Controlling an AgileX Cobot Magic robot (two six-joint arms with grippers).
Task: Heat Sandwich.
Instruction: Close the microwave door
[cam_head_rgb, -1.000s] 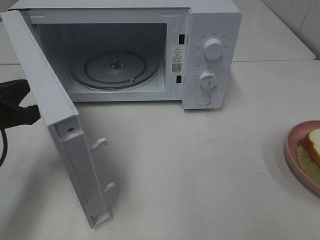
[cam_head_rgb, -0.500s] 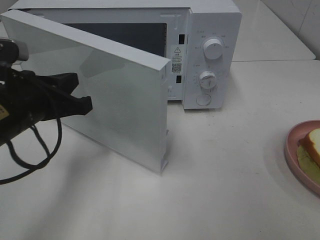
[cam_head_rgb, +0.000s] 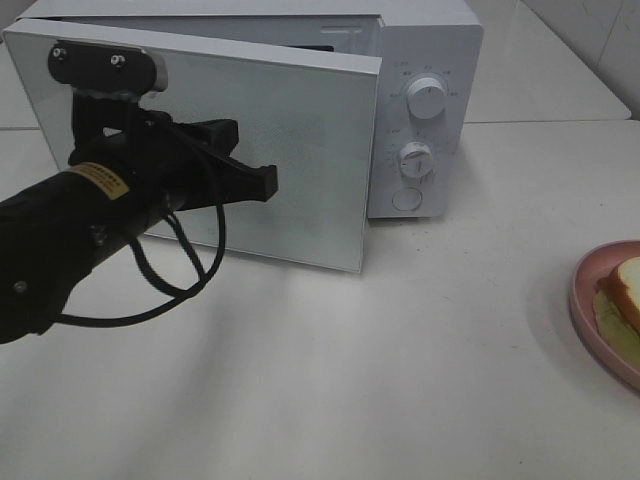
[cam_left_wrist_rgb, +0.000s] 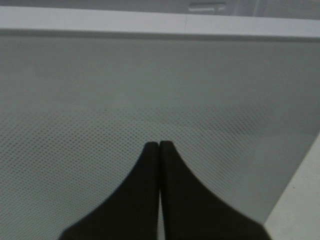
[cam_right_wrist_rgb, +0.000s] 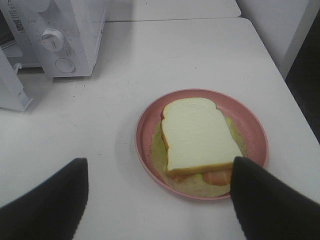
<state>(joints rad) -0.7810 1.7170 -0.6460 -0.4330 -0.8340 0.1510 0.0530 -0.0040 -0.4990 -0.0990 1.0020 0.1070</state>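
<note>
The sandwich, white bread with a tan crust over a pale yellow-green layer, lies on a round pink plate. In the exterior high view the sandwich and plate sit at the right edge of the table. My right gripper hovers open over the near side of the plate, holding nothing. The white microwave stands at the back. Its door is swung almost shut, hiding the inside. My left gripper is shut, its tips pressed against the door's dotted glass.
Two knobs and a round button are on the microwave's right panel. A black cable loops below the left arm. The white table stretches between microwave and plate; its right edge is close to the plate.
The microwave door has swung from wide open to nearly shut, pushed by my left arm, which moved in from the left. The plate, sandwich and right gripper have not moved.
</note>
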